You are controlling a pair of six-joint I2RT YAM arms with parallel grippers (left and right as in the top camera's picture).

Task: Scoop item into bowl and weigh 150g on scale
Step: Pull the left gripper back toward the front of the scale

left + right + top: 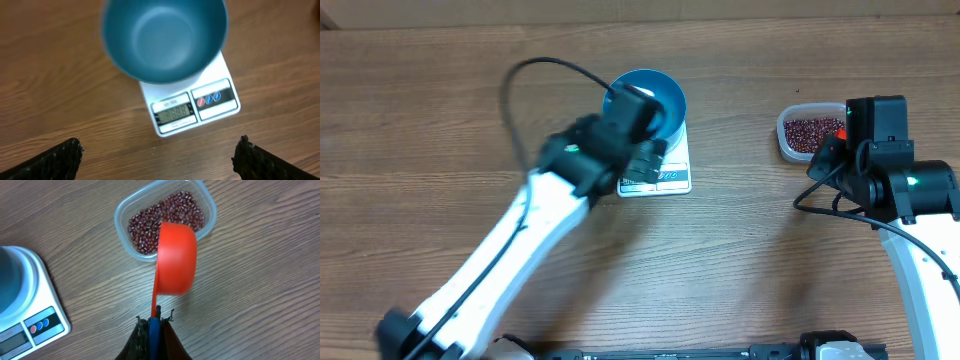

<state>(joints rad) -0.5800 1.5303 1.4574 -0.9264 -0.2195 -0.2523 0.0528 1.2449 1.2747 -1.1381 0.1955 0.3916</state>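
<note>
The left gripper [159, 150] gapes above the empty bowl [165, 37] on the scale [200, 105] as the right gripper [152, 326] pinches a red scoop [175, 260] at the tub [120, 215] of beans [170, 215], which a hasty dig could scatter.

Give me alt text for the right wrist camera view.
The right gripper, shut on the handle of a red-orange plastic scoop, holds its cup at the near rim of a clear rounded tub of dark red beans on a wooden table. A white kitchen scale carrying a light blue bowl shows at the frame's left edge.
</note>
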